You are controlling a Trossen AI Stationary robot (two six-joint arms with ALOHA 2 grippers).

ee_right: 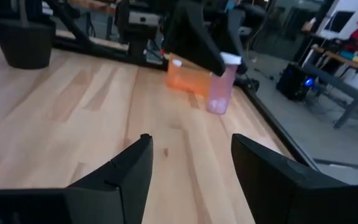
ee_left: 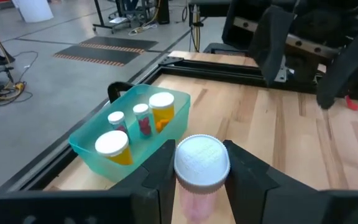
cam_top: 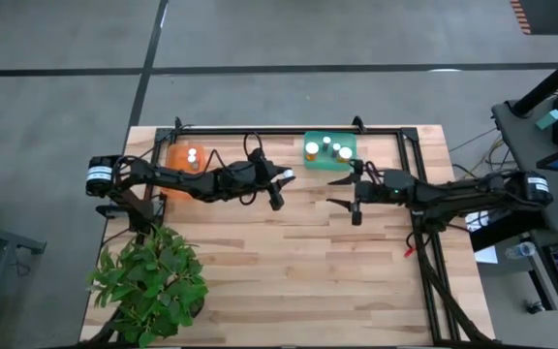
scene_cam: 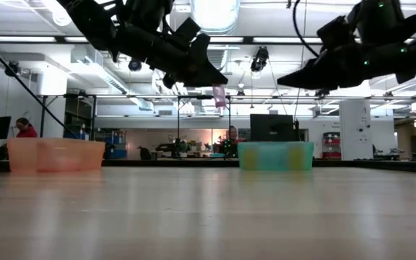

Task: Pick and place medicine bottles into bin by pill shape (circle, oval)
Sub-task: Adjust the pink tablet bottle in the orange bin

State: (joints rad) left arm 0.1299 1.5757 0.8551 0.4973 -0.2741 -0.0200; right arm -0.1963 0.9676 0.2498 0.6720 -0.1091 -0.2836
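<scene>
Transport is under way: the left gripper (cam_top: 277, 190) at frame centre clamps a pink white-capped bottle (ee_left: 200, 171), next needing the matching bin, green (cam_top: 329, 151) or orange (cam_top: 186, 157), while the right gripper (cam_top: 355, 196) is half open.

Pale wooden table (cam_top: 298, 262), smooth planks; translucent plastic bins, green (cam_top: 329, 150), orange (cam_top: 180, 155); matt dark fingers (ee_left: 253, 177)

Light wood plank table (cam_top: 289, 262), black metal frame (cam_top: 289, 130) along far edge and sides, orange bin (cam_top: 186, 155) far left, green bin (cam_top: 329, 151) far centre, leafy potted plant (cam_top: 151, 283) near-left corner.
</scene>
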